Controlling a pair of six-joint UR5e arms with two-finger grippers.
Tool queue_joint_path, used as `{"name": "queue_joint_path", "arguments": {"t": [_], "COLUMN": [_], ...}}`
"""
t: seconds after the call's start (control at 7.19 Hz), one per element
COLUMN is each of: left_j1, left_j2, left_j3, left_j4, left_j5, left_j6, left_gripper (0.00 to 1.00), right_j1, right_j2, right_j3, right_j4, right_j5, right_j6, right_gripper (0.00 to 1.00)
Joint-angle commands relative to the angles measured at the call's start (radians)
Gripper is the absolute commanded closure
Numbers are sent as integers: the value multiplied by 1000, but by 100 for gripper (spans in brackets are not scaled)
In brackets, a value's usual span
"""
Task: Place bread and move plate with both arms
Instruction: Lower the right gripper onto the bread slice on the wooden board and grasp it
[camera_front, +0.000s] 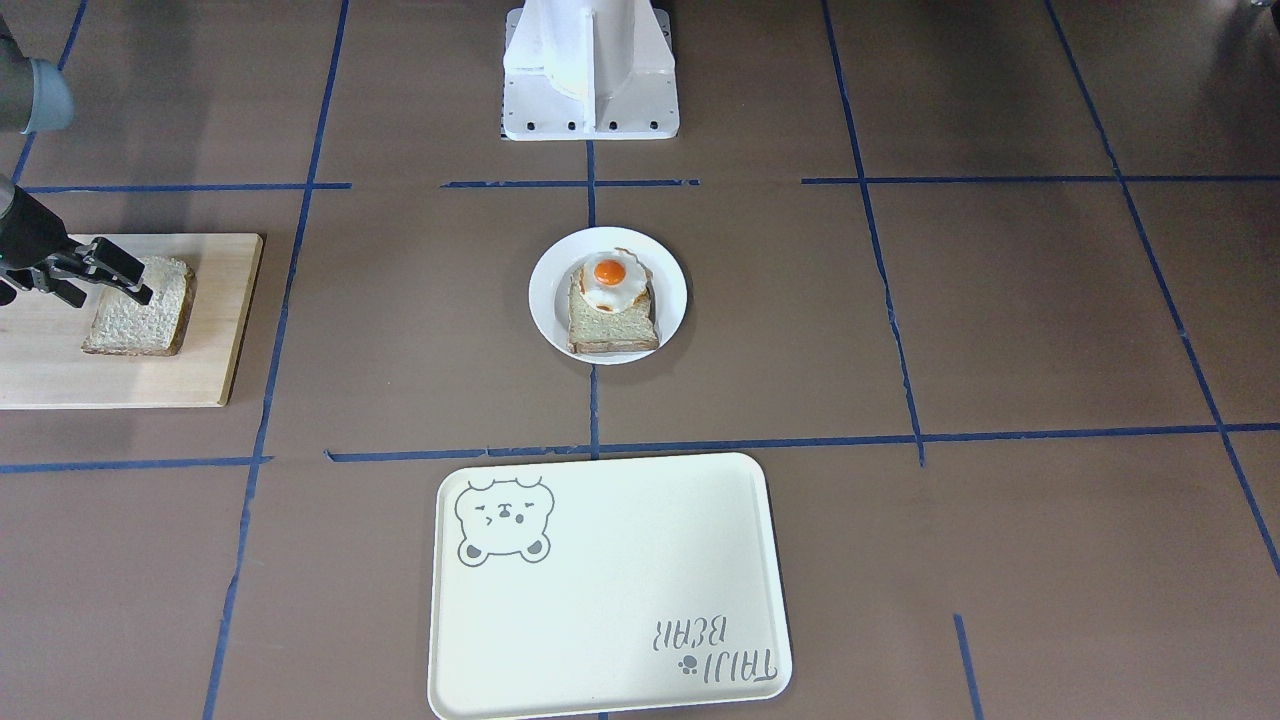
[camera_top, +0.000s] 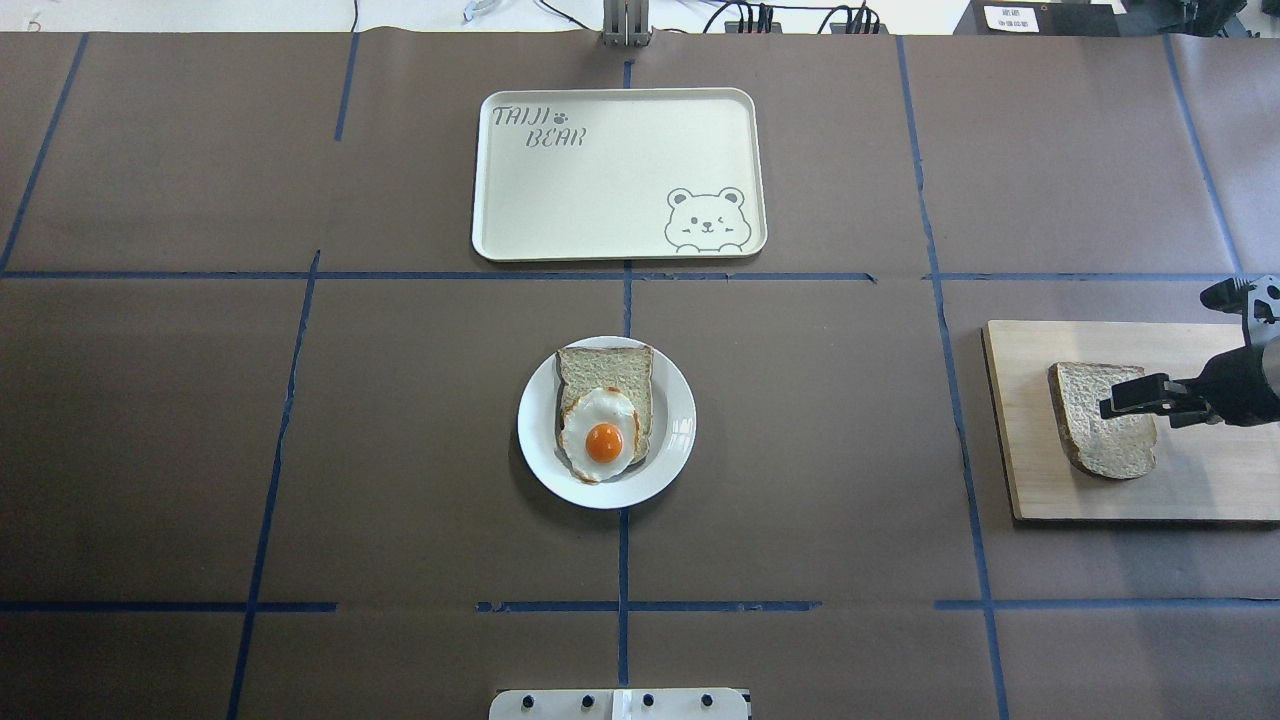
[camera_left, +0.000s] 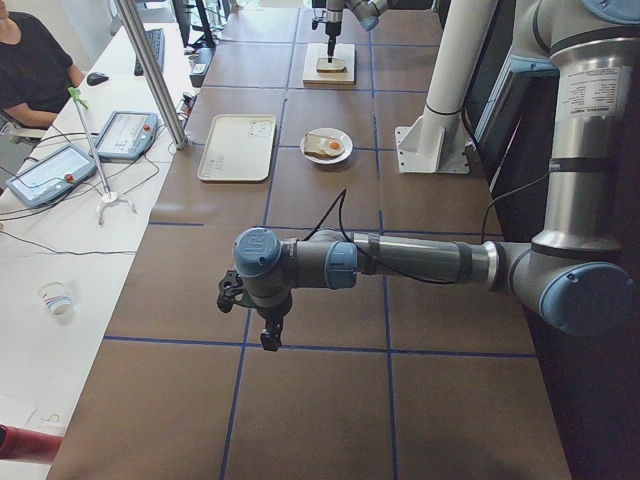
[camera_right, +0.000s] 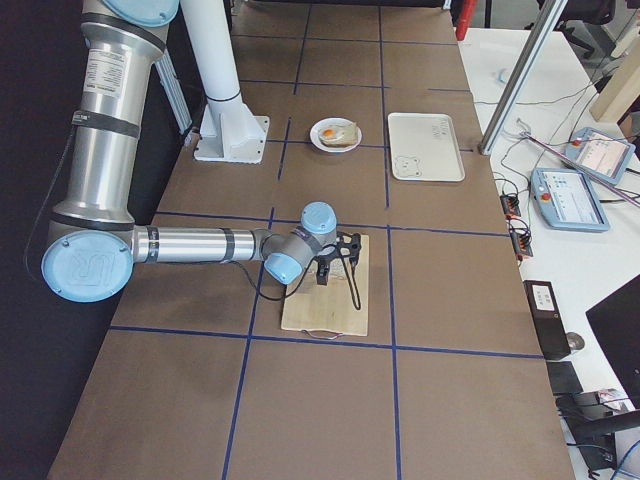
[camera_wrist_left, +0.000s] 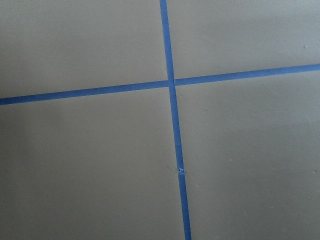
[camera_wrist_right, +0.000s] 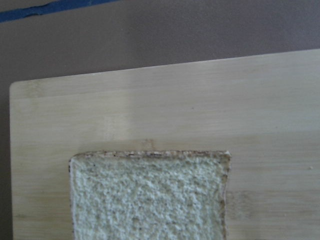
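The bread (camera_top: 1100, 445), a speckled tan slice with a brown crust, lies flat on a pale wooden board (camera_top: 1030, 450) at the table's right end, with bare board all round it. The right gripper (camera_front: 112, 298) hangs over the slice, fingers spread and holding nothing (contact unclear). The round white plate (camera_top: 680, 440) sits mid-table. The left gripper (camera_left: 268, 340) is far left, and its fingers cannot be read.

The overhead camera is looking down from behind the white base (camera_top: 540, 706), the front one facing it steeply; both are framing the plate (camera_top: 674, 436) and tray (camera_top: 620, 180). Side cameras are sighting along the table (camera_left: 330, 400) from opposite ends. Wrist cameras are hovering close over tape (camera_wrist_left: 172, 125) and bread (camera_wrist_right: 150, 200).
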Motion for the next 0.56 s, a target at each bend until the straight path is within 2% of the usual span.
{"name": "queue_joint_path", "arguments": {"t": [0.0,0.28,0.42], "left_j1": [0,0,0], "left_j2": [0,0,0], "left_j3": [-1,-2,-9], "left_j4": [0,0,2], "left_j5": [0,0,0], "left_j6": [0,0,0], "left_gripper": [0,0,0], "right_j1": [-1,-4,-4], "right_j2": [-6,4,4], "right_j3": [-8,-17,-17], "right_j4": [-8,-14,-14], "right_j5": [-5,-14,-13], "right_j6": [1,1,1], "right_gripper": [1,5,14]}}
